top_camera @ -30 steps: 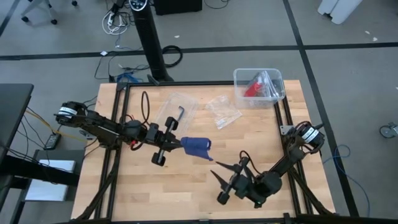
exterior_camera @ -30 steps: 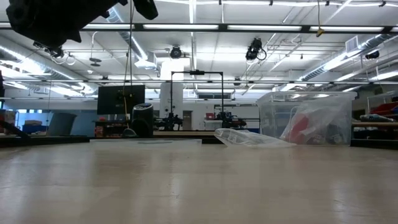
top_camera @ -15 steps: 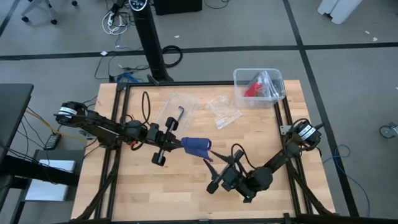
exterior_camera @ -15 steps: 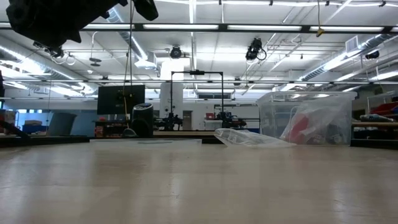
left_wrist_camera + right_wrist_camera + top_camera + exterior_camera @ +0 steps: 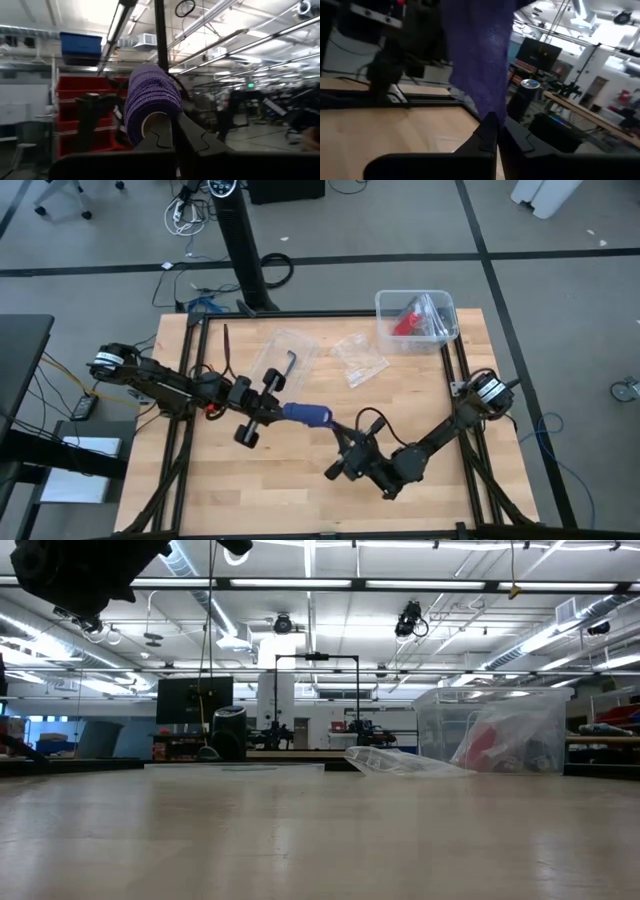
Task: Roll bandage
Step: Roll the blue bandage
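Your bandage (image 5: 308, 415) is already mostly wound: it shows as a compact navy roll held above the middle of the counter (image 5: 300, 490), with a short loose tail running off it toward the right arm. In the left wrist view you can see the roll (image 5: 150, 100) standing on the left end effector (image 5: 167, 132), whose fingers are pressed together on its core, so the roll is pinched there rather than resting on the wood. The right end effector (image 5: 492, 131) is closed too, nipping the hanging end of the fabric (image 5: 480, 55); in the high view it sits just beside the roll, on the near-right side (image 5: 345, 442). You have, as far as can be judged, the bulk of the rolling done; what remains is to take up that last tail, wrap it snugly onto the roll, and set the finished roll down. Farther back on the counter, well apart from the work, lie two clear plastic bags (image 5: 283, 352) and a clear bin (image 5: 416, 320) holding a red item, all untouched by either arm.
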Motion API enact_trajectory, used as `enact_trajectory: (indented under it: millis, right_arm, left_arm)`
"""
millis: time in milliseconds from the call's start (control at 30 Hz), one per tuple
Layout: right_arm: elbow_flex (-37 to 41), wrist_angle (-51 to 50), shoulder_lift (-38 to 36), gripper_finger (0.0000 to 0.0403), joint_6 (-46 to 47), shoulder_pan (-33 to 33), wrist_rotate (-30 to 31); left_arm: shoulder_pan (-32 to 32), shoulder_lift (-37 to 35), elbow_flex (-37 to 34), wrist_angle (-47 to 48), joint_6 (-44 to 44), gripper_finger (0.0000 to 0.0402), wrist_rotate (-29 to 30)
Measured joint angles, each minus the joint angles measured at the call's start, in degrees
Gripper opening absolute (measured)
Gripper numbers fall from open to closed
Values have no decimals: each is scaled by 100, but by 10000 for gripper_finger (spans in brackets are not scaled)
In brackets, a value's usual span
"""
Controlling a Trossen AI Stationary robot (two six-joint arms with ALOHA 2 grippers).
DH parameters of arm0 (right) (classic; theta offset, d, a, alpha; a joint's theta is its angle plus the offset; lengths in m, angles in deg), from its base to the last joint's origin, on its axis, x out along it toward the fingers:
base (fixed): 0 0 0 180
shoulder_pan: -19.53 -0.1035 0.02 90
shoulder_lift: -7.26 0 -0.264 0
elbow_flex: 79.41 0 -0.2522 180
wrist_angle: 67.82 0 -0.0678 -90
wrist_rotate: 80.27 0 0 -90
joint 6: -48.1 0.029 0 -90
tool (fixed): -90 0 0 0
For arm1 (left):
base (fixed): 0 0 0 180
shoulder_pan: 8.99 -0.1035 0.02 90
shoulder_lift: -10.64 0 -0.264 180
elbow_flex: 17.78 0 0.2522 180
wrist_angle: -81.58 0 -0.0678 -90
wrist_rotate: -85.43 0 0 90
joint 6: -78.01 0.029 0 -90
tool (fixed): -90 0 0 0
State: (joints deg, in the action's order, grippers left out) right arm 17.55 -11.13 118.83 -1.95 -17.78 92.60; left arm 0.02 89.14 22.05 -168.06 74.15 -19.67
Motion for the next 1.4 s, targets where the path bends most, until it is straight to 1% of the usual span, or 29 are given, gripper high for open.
enact_trajectory:
  millis: [167,433,667,833,900,1067,1300,1400]
  right_arm:
    - [0,47,0,4,-539,150,2]
    - [0,44,-9,2,-826,261,-80]
    - [0,22,-61,1,-1006,246,-116]
    - [2,-165,-63,2,-1139,217,-107]
    - [2,-306,-63,2,-1164,221,-107]
    - [2,-594,-63,2,-1174,217,-128]
    - [2,-633,-63,1,-1268,217,-175]
    - [2,-629,-63,8,-1270,209,-175]
  left_arm:
    - [6,2,0,4,-298,1,-251]
    - [186,2,-2,232,-398,1,-400]
    - [311,2,-2,417,-351,1,-397]
    - [317,2,-2,771,-222,1,-100]
    - [316,2,-2,813,-225,1,-78]
    - [423,0,-2,928,-264,1,-157]
    - [611,-2,-4,1281,-273,1,-161]
    - [644,-2,-4,1437,-252,1,-138]
